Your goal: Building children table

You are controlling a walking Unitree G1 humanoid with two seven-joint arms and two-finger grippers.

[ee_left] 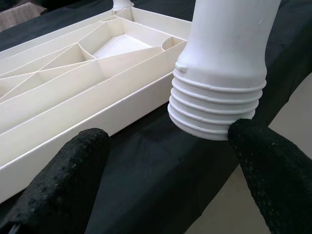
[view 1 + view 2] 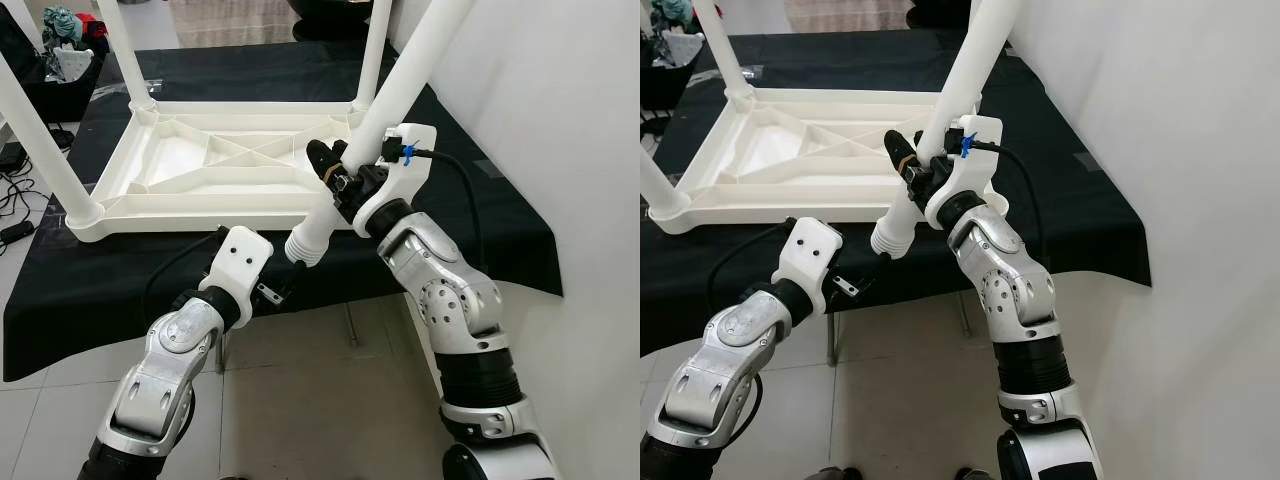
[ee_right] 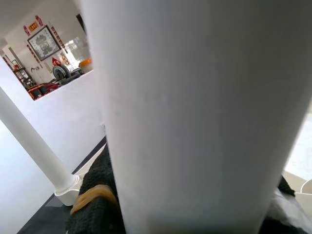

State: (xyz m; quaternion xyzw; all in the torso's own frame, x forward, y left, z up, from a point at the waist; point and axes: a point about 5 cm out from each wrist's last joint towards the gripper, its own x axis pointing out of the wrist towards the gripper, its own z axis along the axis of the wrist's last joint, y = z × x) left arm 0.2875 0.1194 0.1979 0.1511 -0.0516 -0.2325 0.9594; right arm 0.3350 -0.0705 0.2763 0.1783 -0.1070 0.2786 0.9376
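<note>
While I fit the last leg:
Right gripper (image 2: 338, 172): clamped on the loose white leg (image 2: 365, 140), tilted above the upturned tabletop (image 2: 190, 165).
Left gripper (image 1: 165, 161): spread wide, one finger (image 1: 265, 161) touching the threaded end (image 1: 217, 105).
Next: probably steering that thread into the empty near corner socket.

Both silver arms reach forward, elbows bent. The right tool (image 2: 335, 172) is raised higher, its black fingers clamped around a white leg (image 2: 375, 130), wrist turned inward. The left tool (image 2: 285, 283) sits lower, its two fingers (image 1: 63, 180) spread apart, one touching the leg's threaded end.
</note>
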